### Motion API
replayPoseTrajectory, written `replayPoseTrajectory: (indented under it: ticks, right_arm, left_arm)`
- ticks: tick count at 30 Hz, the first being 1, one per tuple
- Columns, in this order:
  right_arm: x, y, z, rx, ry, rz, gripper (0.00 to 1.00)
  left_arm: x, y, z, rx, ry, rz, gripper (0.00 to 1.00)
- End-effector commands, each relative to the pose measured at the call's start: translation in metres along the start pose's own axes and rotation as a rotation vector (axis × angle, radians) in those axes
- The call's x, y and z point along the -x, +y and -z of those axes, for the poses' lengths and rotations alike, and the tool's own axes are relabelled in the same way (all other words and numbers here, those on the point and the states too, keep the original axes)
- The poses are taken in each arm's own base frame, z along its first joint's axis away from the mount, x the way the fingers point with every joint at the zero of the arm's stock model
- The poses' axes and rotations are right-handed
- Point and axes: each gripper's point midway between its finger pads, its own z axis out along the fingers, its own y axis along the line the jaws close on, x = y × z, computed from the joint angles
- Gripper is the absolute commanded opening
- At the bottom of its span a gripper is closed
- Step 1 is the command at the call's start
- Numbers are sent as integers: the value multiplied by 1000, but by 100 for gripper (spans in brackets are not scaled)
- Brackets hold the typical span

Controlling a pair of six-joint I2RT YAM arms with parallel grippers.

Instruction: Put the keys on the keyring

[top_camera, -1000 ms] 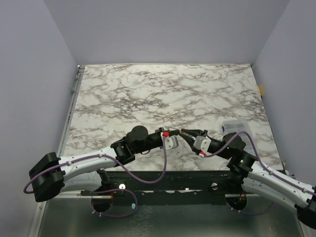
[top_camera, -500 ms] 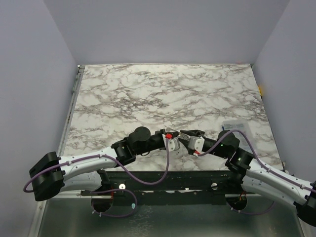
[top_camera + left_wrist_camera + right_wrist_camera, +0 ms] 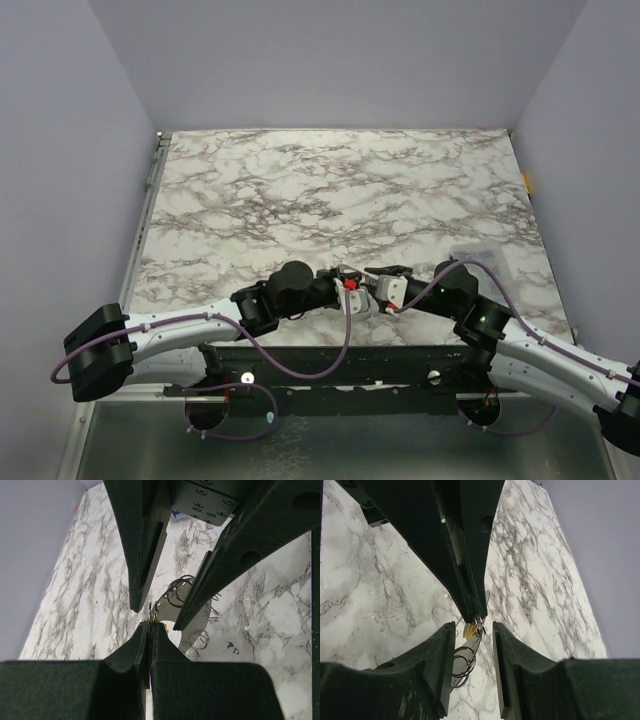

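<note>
My left gripper (image 3: 346, 284) is shut near the table's front centre. In the left wrist view its tips (image 3: 151, 626) pinch the thin grey keyring (image 3: 151, 611) edge-on. The key's yellow head (image 3: 470, 631) sits right at those tips beside the keyring (image 3: 480, 622). My right gripper (image 3: 374, 284) faces it, open. In the right wrist view its tips (image 3: 472, 628) stand on either side of the left gripper (image 3: 472, 605), the key and the ring, without touching them. The key shows as a yellow speck in the left wrist view (image 3: 161, 625).
Several thin wire loops (image 3: 463, 662) show under the tips over a thin grey disc, also in the left wrist view (image 3: 182, 587); I cannot tell whether they hang or lie on the marble. A clear plastic box (image 3: 478, 258) sits at the right. The table's front edge (image 3: 330, 348) is close in front of both grippers.
My right gripper has moved down, and its open jaws now flank the left gripper's tips. My left gripper has shifted slightly right and towards the front.
</note>
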Motion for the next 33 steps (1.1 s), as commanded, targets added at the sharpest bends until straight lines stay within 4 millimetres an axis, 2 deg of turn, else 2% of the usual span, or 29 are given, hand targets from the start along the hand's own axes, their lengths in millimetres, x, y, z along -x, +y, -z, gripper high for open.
replayPoseTrajectory:
  ticks: [1,7,11,16,21,27,33]
  right_arm:
    - [5,-7,0,-8,13,0,41]
    - [10,-9,-1,-13,-5,-9,31]
    - [5,-5,-1,1,12,-10,27]
    - [-2,-3,0,2,38,-1,18]
    - [-3,-3,0,0,36,3,15]
    - [-2,-7,0,-25,36,12,1]
    - [0,-18,2,-89,35,32,1]
  left_arm:
    - [15,9,-3,28,-17,-33,0]
    - [11,2,-6,14,9,-60,0]
    - [10,0,-6,9,15,-66,0]
    - [10,-1,-6,2,16,-74,0]
    - [10,-4,-7,-8,20,-81,0]
    - [9,-8,-7,-20,24,-93,0]
    - [9,-10,-7,-29,25,-107,0]
